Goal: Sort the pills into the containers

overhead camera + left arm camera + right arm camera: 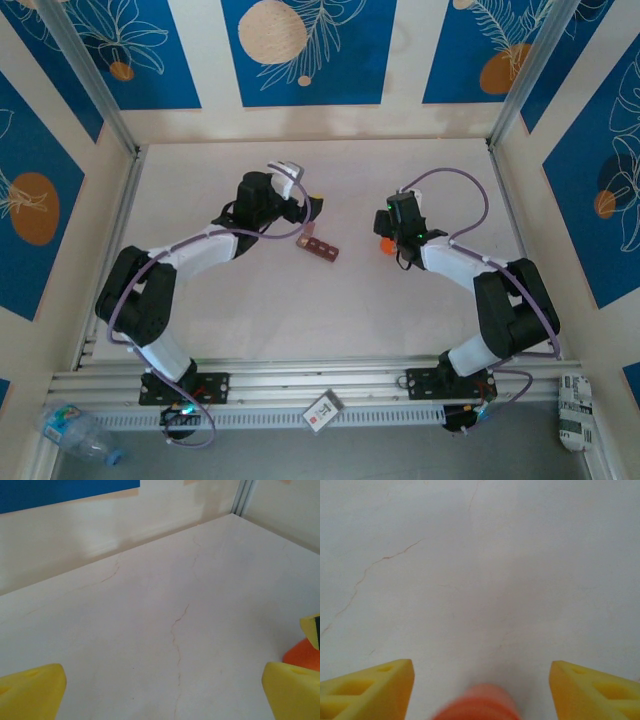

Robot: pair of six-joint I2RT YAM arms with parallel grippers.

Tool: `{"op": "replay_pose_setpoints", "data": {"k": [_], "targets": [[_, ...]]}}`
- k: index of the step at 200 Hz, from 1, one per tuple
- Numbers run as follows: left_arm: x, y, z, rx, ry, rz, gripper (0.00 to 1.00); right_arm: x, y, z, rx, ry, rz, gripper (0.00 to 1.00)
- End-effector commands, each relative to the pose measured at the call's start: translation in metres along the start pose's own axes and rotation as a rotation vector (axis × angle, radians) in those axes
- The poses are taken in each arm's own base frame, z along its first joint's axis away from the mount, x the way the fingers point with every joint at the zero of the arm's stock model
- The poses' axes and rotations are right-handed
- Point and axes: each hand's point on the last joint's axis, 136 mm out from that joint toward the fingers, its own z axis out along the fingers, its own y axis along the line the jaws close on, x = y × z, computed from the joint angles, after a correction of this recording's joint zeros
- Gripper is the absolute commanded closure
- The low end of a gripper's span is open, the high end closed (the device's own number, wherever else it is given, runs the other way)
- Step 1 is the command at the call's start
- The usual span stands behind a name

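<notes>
The containers point(321, 249), a short dark reddish-brown strip of compartments, lie on the white table point(300, 320) near the middle. My left gripper point(311, 208) hovers just behind the strip, open wide; in the left wrist view its yellow fingertips point(31, 692) frame bare table and the left gripper point(165, 692) holds nothing. My right gripper point(384, 234) is open at a small orange bottle point(383, 244). In the right wrist view the bottle point(477, 703) shows blurred between the spread fingers point(367, 690) of the right gripper point(482, 680), with gaps on both sides. Pills are out of view.
White walls with blue panels point(300, 50) enclose the table on three sides. The orange bottle point(303, 653) and one right-gripper finger point(312, 628) sit at the right edge of the left wrist view. A plastic bottle point(72, 428) and a card point(322, 410) lie off the table's front rail.
</notes>
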Motion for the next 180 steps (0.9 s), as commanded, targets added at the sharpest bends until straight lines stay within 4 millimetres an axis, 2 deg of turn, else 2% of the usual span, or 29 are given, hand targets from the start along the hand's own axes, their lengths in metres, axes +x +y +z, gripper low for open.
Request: {"op": "replay_pose_setpoints", "data": {"k": [1,24,61,86,105,141,180], "targets": [[-0.015,0.006,-0.005,-0.025,-0.024,0.031,0.00,-0.003,0.003,-0.001,-0.001,-0.008,-0.001,0.23],[-0.017,0.003,-0.007,-0.012,-0.029,0.044,0.00,-0.016,0.009,-0.008,-0.035,-0.013,0.003,0.19],[-0.026,0.006,-0.009,-0.023,-0.067,0.023,0.00,-0.059,0.026,-0.039,-0.155,-0.050,0.042,0.18],[-0.038,0.028,-0.014,-0.143,-0.156,-0.055,0.00,-0.082,0.053,-0.062,-0.288,-0.026,0.011,0.18],[-0.039,0.042,-0.019,-0.215,-0.187,-0.102,0.00,-0.089,0.077,-0.074,-0.397,0.033,-0.023,0.18],[-0.030,0.049,-0.015,-0.211,-0.141,-0.106,0.00,-0.077,0.120,-0.083,-0.533,0.207,-0.084,0.18],[-0.017,0.068,-0.005,-0.176,-0.062,-0.203,0.00,-0.037,0.158,-0.074,-0.572,0.375,-0.151,0.18]]}}
